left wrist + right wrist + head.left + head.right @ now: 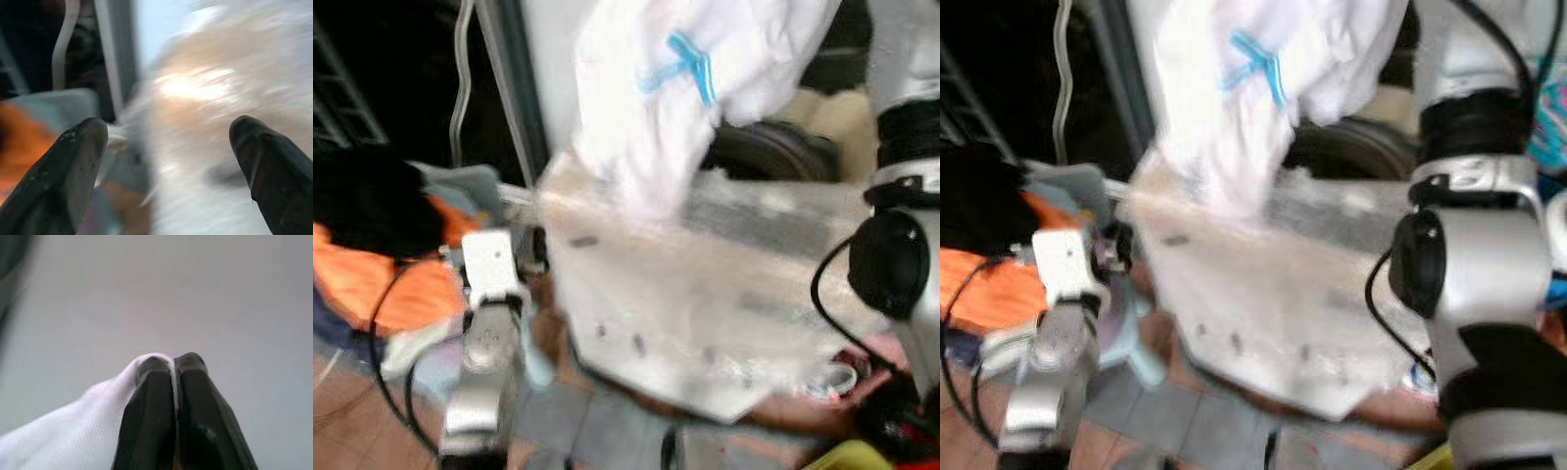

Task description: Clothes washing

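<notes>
A white garment (675, 88) with a light-blue mark (690, 64) hangs high in front of me, blurred. My right gripper (173, 363) is shut on a fold of this white cloth (73, 431), and the right arm (901, 196) reaches up at the right. Below the garment a translucent, door-like panel (705, 294) slopes out, with a dark round opening (769, 152) behind it. My left arm (489, 323) is low at the left. Its gripper (168, 137) is open, with the fingers (73, 166) wide apart at the panel's left edge and nothing between them.
A pile of orange and black clothes (382, 255) lies at the left in a pale blue container (460, 181). A grey upright frame (514, 88) and a white hose (462, 69) stand behind it. Small items (842, 377) sit on the floor at lower right.
</notes>
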Available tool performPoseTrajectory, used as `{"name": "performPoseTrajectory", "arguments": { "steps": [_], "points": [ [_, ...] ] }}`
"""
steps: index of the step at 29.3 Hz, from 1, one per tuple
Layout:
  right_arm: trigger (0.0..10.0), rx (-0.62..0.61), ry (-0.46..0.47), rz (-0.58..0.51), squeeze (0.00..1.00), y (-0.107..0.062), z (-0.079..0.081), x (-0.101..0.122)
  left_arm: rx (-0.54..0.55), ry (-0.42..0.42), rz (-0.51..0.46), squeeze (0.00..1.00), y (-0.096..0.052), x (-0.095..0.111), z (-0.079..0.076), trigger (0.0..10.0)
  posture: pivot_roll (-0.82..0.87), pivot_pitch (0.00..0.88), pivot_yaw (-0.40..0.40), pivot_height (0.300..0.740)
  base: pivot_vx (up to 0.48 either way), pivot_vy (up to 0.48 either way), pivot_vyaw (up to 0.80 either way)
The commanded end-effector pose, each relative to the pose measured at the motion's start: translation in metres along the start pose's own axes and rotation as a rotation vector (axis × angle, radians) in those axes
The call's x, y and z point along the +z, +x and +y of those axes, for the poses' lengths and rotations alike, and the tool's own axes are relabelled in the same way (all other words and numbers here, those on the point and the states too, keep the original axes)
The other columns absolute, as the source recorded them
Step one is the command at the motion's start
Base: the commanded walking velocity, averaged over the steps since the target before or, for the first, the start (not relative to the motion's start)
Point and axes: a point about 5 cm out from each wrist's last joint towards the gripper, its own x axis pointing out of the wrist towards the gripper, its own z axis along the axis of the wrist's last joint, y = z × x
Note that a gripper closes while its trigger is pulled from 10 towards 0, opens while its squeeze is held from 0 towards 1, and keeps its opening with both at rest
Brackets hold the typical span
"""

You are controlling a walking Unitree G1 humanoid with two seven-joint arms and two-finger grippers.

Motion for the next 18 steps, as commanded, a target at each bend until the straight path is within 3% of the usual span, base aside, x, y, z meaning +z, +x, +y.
{"name": "performPoseTrajectory", "arguments": {
  "steps": [1,3,9,10,11,12,18],
  "points": [
    [10.0,0.091,-0.001,0.121,0.0,-0.014,0.028,-0.031,0.033,-0.001,-0.003,0.0,0.0,0.002,0.005,10.0,-0.04,0.0,0.015,0.74,0.0,0.0,0.0],
    [10.0,0.151,0.082,0.293,0.0,-0.06,0.046,-0.079,0.041,-0.003,-0.001,0.0,0.0,0.002,0.005,10.0,-0.04,0.008,0.019,0.74,0.0,0.0,0.0],
    [10.0,0.229,0.145,0.404,0.0,-0.126,0.061,-0.098,0.061,-0.027,0.034,0.0,0.0,-0.001,0.008,10.0,-0.05,0.014,0.029,0.74,0.0,0.0,0.0],
    [10.0,0.233,0.144,0.425,0.29,-0.143,0.06,-0.099,0.06,-0.031,0.037,0.0,0.0,-0.001,0.008,10.0,-0.05,0.013,0.031,0.74,0.0,0.0,0.0],
    [10.0,0.232,0.144,0.431,0.29,-0.147,0.06,-0.099,0.059,-0.031,0.036,0.0,0.001,-0.001,0.008,10.0,-0.05,0.013,0.031,0.74,0.0,0.0,0.0],
    [10.0,0.223,0.164,0.447,1.0,-0.153,0.059,-0.099,0.052,-0.034,0.032,0.0,0.001,0.0,0.007,10.0,-0.05,0.012,0.032,0.74,0.0,0.0,0.0],
    [10.0,0.203,0.218,0.461,1.0,-0.18,0.063,-0.09,0.029,-0.02,0.008,0.0,0.002,0.003,0.004,10.0,-0.06,0.011,0.039,0.74,0.0,0.0,0.0]
  ]
}}
